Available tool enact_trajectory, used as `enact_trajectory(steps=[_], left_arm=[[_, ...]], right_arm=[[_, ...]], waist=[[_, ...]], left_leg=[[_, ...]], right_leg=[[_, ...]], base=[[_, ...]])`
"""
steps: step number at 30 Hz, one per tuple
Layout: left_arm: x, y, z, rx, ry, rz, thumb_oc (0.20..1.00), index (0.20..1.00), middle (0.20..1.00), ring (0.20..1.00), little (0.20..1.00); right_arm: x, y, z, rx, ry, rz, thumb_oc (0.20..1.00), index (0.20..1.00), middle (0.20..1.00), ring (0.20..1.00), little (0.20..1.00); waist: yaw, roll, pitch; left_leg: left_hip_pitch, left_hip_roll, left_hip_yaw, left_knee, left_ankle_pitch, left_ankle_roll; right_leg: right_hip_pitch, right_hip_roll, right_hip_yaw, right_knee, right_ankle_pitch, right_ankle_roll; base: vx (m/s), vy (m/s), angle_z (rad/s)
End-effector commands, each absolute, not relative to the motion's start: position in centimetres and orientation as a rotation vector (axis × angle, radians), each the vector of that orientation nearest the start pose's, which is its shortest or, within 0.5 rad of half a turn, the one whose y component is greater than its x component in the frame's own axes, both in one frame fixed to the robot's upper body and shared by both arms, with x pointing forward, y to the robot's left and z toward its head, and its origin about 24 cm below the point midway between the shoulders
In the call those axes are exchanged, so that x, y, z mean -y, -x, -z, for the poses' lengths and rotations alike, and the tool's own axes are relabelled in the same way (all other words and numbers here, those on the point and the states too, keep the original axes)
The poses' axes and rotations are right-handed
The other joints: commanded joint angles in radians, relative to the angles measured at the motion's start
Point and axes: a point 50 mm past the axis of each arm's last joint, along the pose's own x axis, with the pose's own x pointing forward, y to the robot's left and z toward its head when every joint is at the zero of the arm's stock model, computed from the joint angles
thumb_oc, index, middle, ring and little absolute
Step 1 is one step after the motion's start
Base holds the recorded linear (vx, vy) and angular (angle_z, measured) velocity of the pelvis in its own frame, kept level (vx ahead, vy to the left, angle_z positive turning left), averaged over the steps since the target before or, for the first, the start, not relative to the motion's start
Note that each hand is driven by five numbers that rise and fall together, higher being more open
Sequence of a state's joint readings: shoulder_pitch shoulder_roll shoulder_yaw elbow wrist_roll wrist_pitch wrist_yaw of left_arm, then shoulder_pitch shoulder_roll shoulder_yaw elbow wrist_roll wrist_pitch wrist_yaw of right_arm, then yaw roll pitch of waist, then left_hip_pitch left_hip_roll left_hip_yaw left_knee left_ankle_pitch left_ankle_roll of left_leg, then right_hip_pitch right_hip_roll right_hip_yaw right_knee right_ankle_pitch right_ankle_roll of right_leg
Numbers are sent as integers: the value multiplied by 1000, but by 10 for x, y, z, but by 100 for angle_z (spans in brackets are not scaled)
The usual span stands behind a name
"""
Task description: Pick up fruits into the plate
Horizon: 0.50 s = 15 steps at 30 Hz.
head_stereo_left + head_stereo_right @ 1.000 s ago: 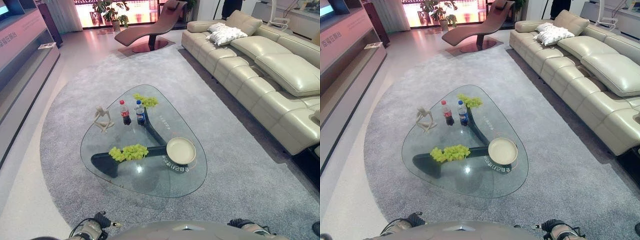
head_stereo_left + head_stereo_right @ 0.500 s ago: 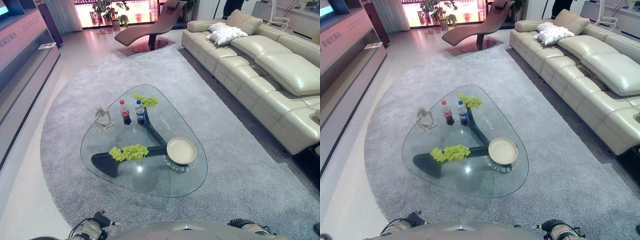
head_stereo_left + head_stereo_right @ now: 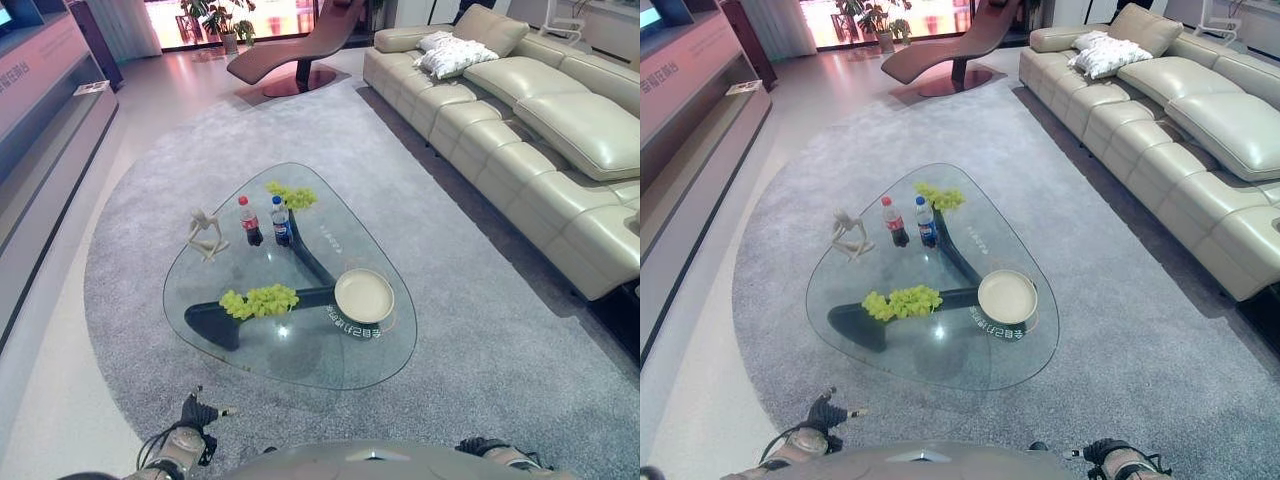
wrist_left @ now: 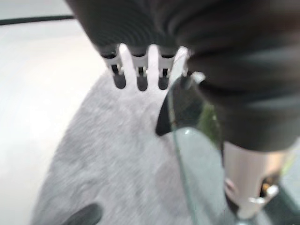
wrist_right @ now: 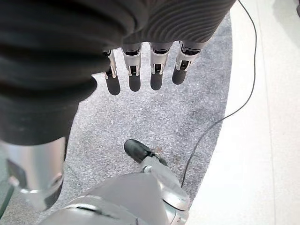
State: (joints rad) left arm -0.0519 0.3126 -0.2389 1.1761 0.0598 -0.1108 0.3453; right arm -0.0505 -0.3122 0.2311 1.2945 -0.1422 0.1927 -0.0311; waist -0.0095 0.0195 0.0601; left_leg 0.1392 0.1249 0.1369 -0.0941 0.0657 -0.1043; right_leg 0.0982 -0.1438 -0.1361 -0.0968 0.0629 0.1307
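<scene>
We are at the approach step — nothing has been grasped, and both hands hang low, well short of the glass desk [image 3: 300,350]. Our left hand [image 3: 197,412] shows near the bottom of the head views, just off the desk's near edge; its wrist view shows the fingers [image 4: 137,75] hanging straight and apart, holding nothing, with the glass rim just past them. Our right hand [image 3: 1108,458] sits at the bottom right; in its wrist view its fingers [image 5: 156,70] are also straight and spread over the grey carpet [image 5: 154,117], empty.

The fruit is two bunches of green grapes. The nearer bunch [image 3: 259,300] lies on the glass just to the left of the plate [image 3: 363,296], apart from it. The farther bunch [image 3: 291,196] lies toward the far edge of the desk, beside the two small bottles [image 3: 265,222].

The plate — a round, pale, shallow dish on the right part of the desk — appears to hold nothing.

In our judgement the next move calls for closing in on the desk, then reaching the left hand over the near edge to the nearer bunch, curling the fingers gently round the cluster so no grapes drop loose. A short carry to the right would then set it in the plate.
</scene>
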Motion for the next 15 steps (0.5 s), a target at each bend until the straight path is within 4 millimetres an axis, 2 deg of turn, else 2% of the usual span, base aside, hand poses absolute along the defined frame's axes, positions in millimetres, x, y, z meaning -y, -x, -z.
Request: enact_trajectory(steps=[1,3,4,6,8,9,12,13,14,15], left_arm=[[-287,-198,89,-635,-746,-404,1000,1000,1000,1000,1000],[-290,-207,80,-585,-756,-439,1000,1000,1000,1000,1000],[-297,-225,60,-490,-775,-486,1000,1000,1000,1000,1000],[-302,-249,33,-365,-809,-530,1000,1000,1000,1000,1000],[-307,-265,11,-270,-841,-558,1000,1000,1000,1000,1000],[-307,-267,8,-252,-858,-559,1000,1000,1000,1000,1000],[-314,-286,-28,-102,-1089,-520,1000,1000,1000,1000,1000],[-315,-294,-41,-62,-1142,-509,1000,1000,1000,1000,1000],[-316,-297,-46,-47,-1158,-507,1000,1000,1000,1000,1000],[-319,-307,-65,-2,-1211,-511,1000,1000,1000,1000,1000]], right_arm=[[282,-102,147,-1430,640,20,1000,1000,1000,1000,1000],[284,-102,146,-1425,632,37,1000,1000,1000,1000,1000],[287,-107,143,-1396,621,71,1000,1000,1000,1000,1000],[291,-117,139,-1348,626,103,1000,1000,1000,1000,1000],[297,-121,135,-1324,630,134,1000,1000,1000,1000,1000],[298,-121,135,-1325,630,143,1000,1000,1000,1000,1000],[307,-117,132,-1325,622,179,1000,1000,1000,1000,1000],[309,-120,130,-1313,619,190,1000,1000,1000,1000,1000],[310,-121,129,-1308,616,196,1000,1000,1000,1000,1000],[313,-129,125,-1286,610,212,1000,1000,1000,1000,1000]], waist=[[-19,-8,65],[-21,-4,72],[-23,1,87],[-29,7,115],[-37,8,141],[-39,7,145],[-55,0,184],[-59,1,203],[-60,1,211],[-65,6,240]], left_leg=[[-2,-22,23,20,-116,39],[-9,-22,24,21,-115,38],[-27,-22,24,25,-111,38],[-57,-23,27,26,-105,37],[-77,-24,31,21,-99,36],[-81,-24,32,20,-98,36],[-119,-28,41,17,-88,36],[-144,-29,41,20,-81,36],[-153,-30,42,21,-78,36],[-183,-31,44,27,-67,35]], right_leg=[[25,1,-39,41,-88,2],[17,0,-36,42,-87,2],[-4,-2,-29,47,-84,2],[-39,-3,-22,51,-77,0],[-62,-1,-16,51,-72,2],[-65,0,-14,50,-71,2],[-110,3,4,59,-65,5],[-139,3,13,71,-63,3],[-151,3,15,77,-63,2],[-184,5,20,95,-62,-2]], base=[[-11,29,-7],[-34,36,-4],[-133,58,-7],[-193,55,-10],[-108,28,-5],[-48,1,-6],[-122,-25,-9],[-180,-24,-11],[-238,-9,-11],[-232,9,-7]])
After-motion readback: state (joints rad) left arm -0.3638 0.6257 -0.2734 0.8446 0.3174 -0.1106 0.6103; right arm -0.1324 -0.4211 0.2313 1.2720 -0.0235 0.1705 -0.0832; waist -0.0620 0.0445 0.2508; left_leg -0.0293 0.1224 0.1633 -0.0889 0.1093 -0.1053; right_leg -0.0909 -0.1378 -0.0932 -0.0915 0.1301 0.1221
